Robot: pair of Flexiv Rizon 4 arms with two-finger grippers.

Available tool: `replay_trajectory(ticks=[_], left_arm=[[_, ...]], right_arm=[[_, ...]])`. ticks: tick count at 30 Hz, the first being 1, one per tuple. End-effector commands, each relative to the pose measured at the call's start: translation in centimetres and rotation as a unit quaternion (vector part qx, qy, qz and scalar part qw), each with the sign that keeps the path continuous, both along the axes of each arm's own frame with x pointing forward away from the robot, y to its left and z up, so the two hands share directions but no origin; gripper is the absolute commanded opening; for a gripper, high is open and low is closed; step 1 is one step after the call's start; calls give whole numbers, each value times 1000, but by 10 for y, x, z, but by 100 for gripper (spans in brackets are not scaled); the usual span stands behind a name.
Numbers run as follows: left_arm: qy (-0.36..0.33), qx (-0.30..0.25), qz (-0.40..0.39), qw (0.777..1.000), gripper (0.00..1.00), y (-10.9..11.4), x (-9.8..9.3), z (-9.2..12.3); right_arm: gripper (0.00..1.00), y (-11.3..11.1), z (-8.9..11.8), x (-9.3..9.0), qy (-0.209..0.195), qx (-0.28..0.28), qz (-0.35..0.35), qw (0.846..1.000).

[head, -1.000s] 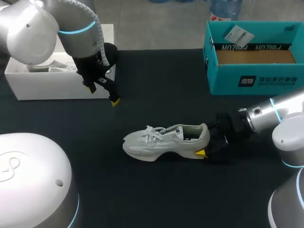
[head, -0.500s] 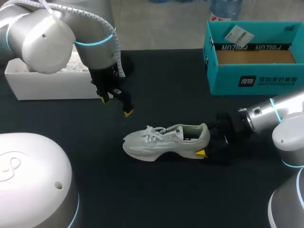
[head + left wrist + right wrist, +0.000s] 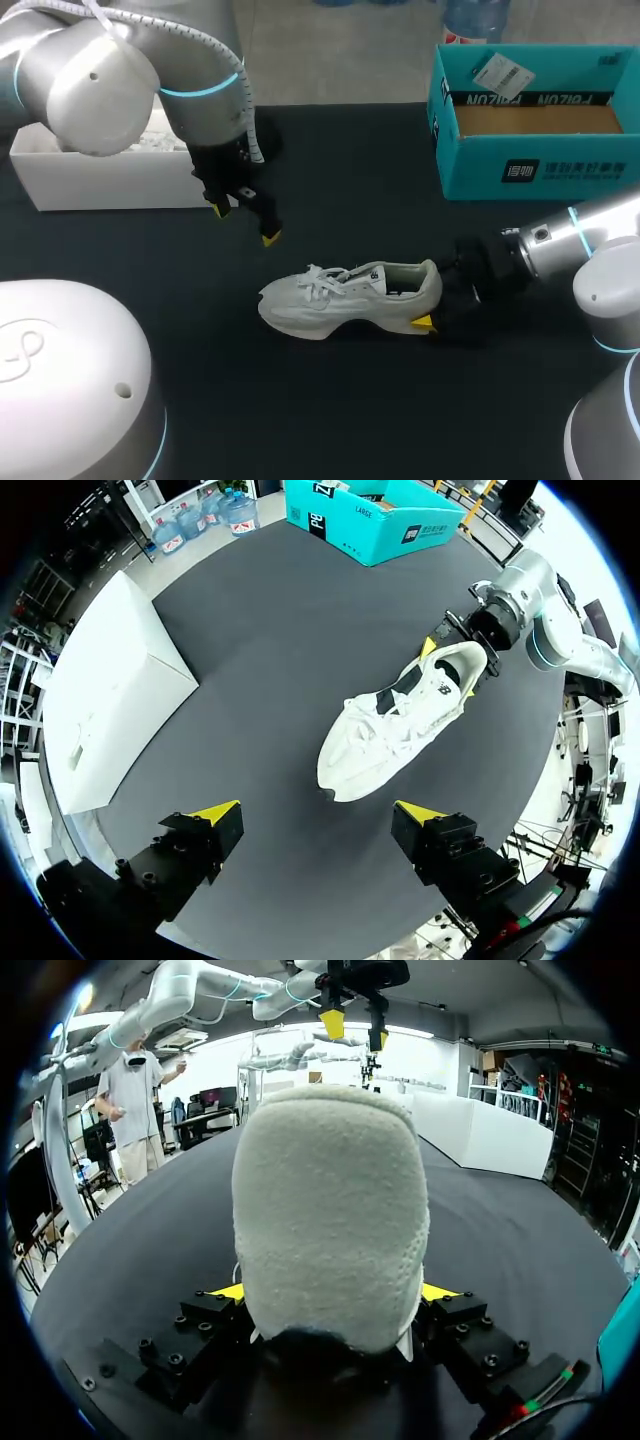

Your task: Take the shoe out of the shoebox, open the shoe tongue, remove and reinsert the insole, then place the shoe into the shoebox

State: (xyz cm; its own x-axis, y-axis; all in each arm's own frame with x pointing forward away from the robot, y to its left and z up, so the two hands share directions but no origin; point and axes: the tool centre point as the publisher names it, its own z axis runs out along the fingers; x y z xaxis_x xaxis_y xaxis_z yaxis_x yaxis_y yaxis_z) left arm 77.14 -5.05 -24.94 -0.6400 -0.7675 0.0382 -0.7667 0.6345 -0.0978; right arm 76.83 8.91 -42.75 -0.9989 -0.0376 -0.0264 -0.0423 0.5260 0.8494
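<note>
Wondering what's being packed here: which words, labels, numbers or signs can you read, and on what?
Inner flap of the teal shoebox: dark lettering, upside down, too blurred to read.
Its front wall: a dark square mark and pale lettering, too small to read.
The white sticker on its rim: print too small.
Side of the shoe: small dark mark, unreadable.
The white box: no print seen.
</note>
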Motion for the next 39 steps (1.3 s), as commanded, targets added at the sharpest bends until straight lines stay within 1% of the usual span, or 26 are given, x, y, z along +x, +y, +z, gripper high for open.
replay_trajectory(ticks=[1,4,8,10,11,12,13,14,15,17,22,24,28,32,34,39], left_arm=[[-1,-1,0,1000,100,1,-1,0],[-7,-29,54,998,100,-6,-4,3],[-25,-50,125,991,100,-21,-5,11],[-18,-44,175,983,100,-28,-2,14],[-32,-21,205,978,100,-33,-2,13],[-28,-29,217,975,100,-38,-2,14],[-40,-30,223,974,100,-41,-4,15],[-48,-21,233,971,100,-46,-6,14],[-40,-31,231,972,100,-50,-7,13],[-52,-22,235,970,100,-59,-10,9],[-42,-23,229,972,100,-77,-17,-1],[-47,-18,228,972,100,-86,-19,-7],[-35,-14,218,975,100,-100,-25,-19],[-44,-8,218,975,100,-115,-30,-30],[-51,-9,223,973,100,-121,-32,-34],[-42,-15,233,971,100,-136,-32,-46]], right_arm=[[0,0,0,0,-1,-1,-1,1000],[0,0,0,0,-1,-1,-1,1000],[0,0,0,0,-1,-1,-1,1000],[0,0,0,0,-1,-1,-1,1000],[0,0,0,0,-1,-1,-1,1000],[0,0,0,0,-1,-1,-1,1000],[0,0,0,0,-1,-1,-1,1000],[0,0,0,0,-1,-1,-1,1000],[0,0,0,0,-1,-1,-1,1000],[0,0,0,0,-1,-1,-1,1000],[0,0,0,0,-1,-1,-1,1000],[0,0,0,0,-1,-1,-1,1000],[0,0,0,0,-1,-1,-1,1000],[0,0,0,0,-1,-1,-1,1000],[0,0,0,0,-1,-1,-1,1000],[0,0,0,0,-1,-1,-1,1000]])
